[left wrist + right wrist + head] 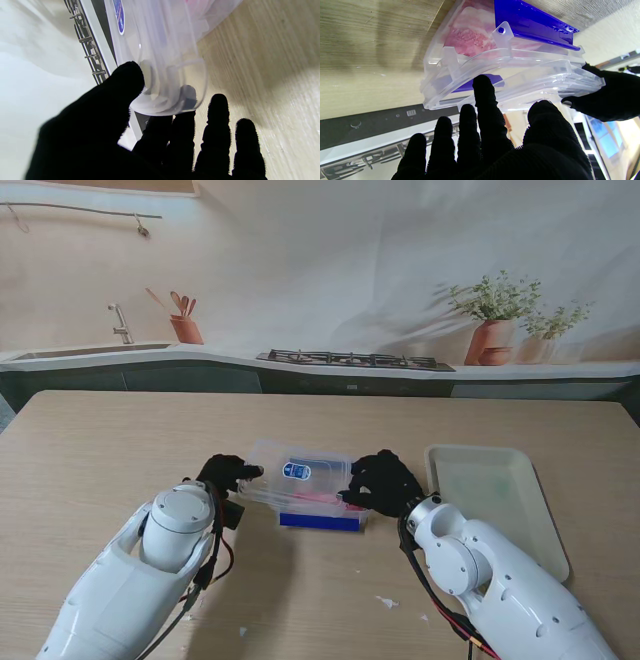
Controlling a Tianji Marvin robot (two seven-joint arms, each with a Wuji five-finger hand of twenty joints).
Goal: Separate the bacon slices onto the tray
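Note:
A clear plastic box (322, 507) with a blue latch (320, 521) lies mid-table. Pink bacon (470, 37) shows through its wall. The clear lid (295, 470), which carries a blue sticker, is raised at its left end. My left hand (228, 472) pinches that lid corner (162, 95) between thumb and fingers. My right hand (385, 482) is at the box's right end with its fingers spread; one fingertip (482, 85) touches the lid's rim (510, 72). A pale green tray (495, 500) sits just right of the right hand, with nothing on it.
A few small white scraps (388, 602) lie on the wooden table (100, 460) near me, between the arms. A wall print of a sink, hob and plants stands behind the table's far edge.

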